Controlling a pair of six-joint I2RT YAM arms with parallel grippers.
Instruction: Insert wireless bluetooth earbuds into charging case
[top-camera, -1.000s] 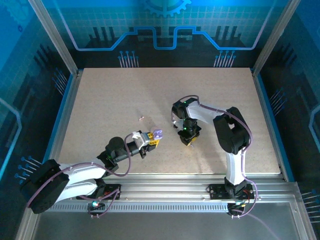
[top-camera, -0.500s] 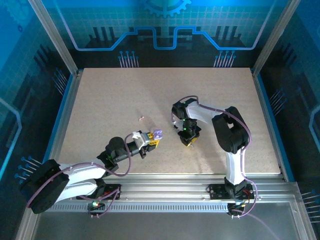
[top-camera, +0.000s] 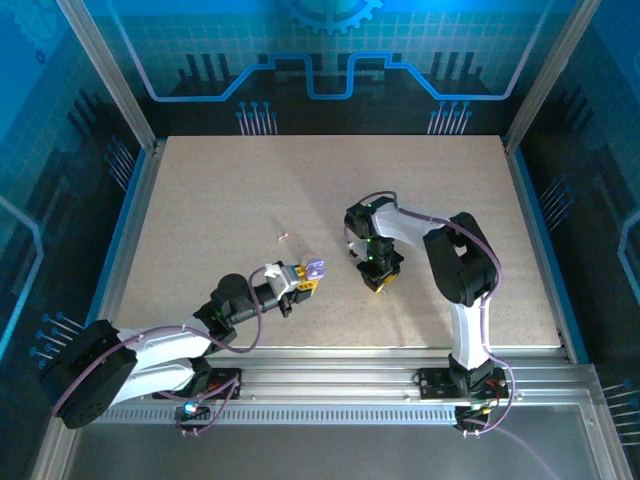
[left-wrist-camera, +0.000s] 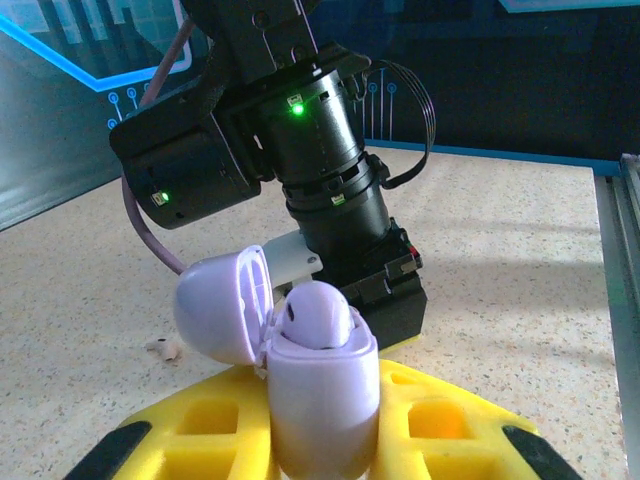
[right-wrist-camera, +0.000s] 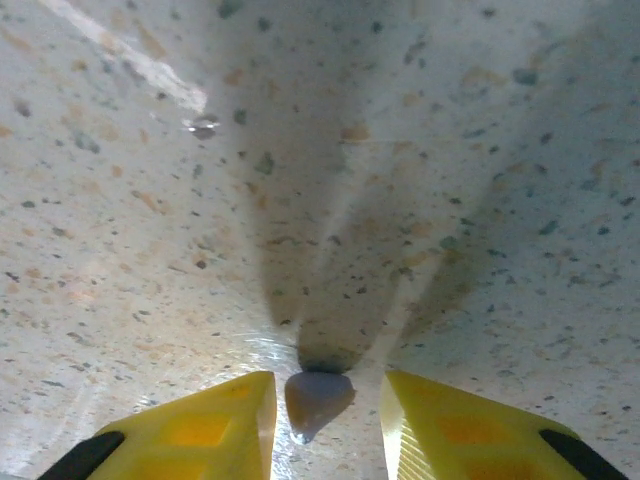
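Nearest, clamped in left gripper (top-camera: 303, 283): lilac charging case (left-wrist-camera: 322, 385), lid flipped open, seated earbud (left-wrist-camera: 315, 315) inside. Beyond, to the right, straddled by narrowly parted right gripper (top-camera: 379, 282) pointing down: loose lilac earbud (right-wrist-camera: 318, 395) on worktop (top-camera: 220, 200), slim gaps either side. Farther back, lying alone: tiny pale scrap (top-camera: 283, 237).

Left arm low, stretched forward over the desk (top-camera: 200, 200). Left claw (top-camera: 306, 284) clamped on case (left-wrist-camera: 320, 390). Right arm folded, wrist vertical. Right claw (top-camera: 378, 283) points down, fingers (right-wrist-camera: 215, 415) slightly apart.
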